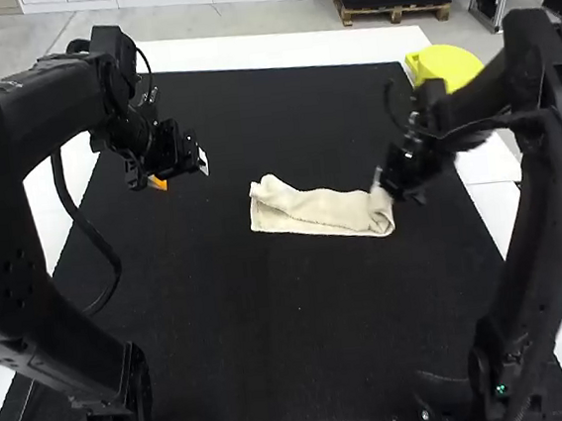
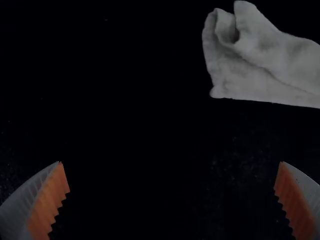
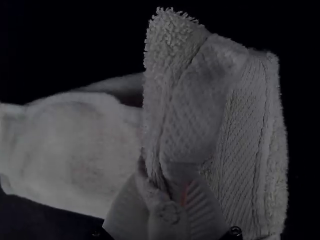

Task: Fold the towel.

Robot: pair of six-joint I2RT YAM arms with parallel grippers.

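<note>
The high view shows a long, narrow, cream-coloured cloth towel (image 1: 311,213) lying folded and slightly rumpled near the middle of a black mat (image 1: 232,325). Its long axis runs mostly from side to side, the right end slanting a little nearer the arm bases. The left arm reaches forward, then bends down, so that its black-bodied left gripper (image 1: 180,171) hangs apart from the towel, off its left end. The right arm reaches inward and down, with its dark right gripper (image 1: 386,182) at the towel's right end, where the cloth is bunched.

The left wrist view shows the left gripper's white ribbed fingers with orange toothed pads (image 2: 47,207) spread wide and empty. Here the towel's free end reveals a curled, pocket-like fold and a long edge lying over the lower layer.

The right wrist view shows the right gripper's pale ribbed fingers (image 3: 125,212) drawn together on a pinched bit of the towel's bunched end. Shaggy terry pile and a woven band stand out on the raised cloth, details the high view does not resolve.
</note>
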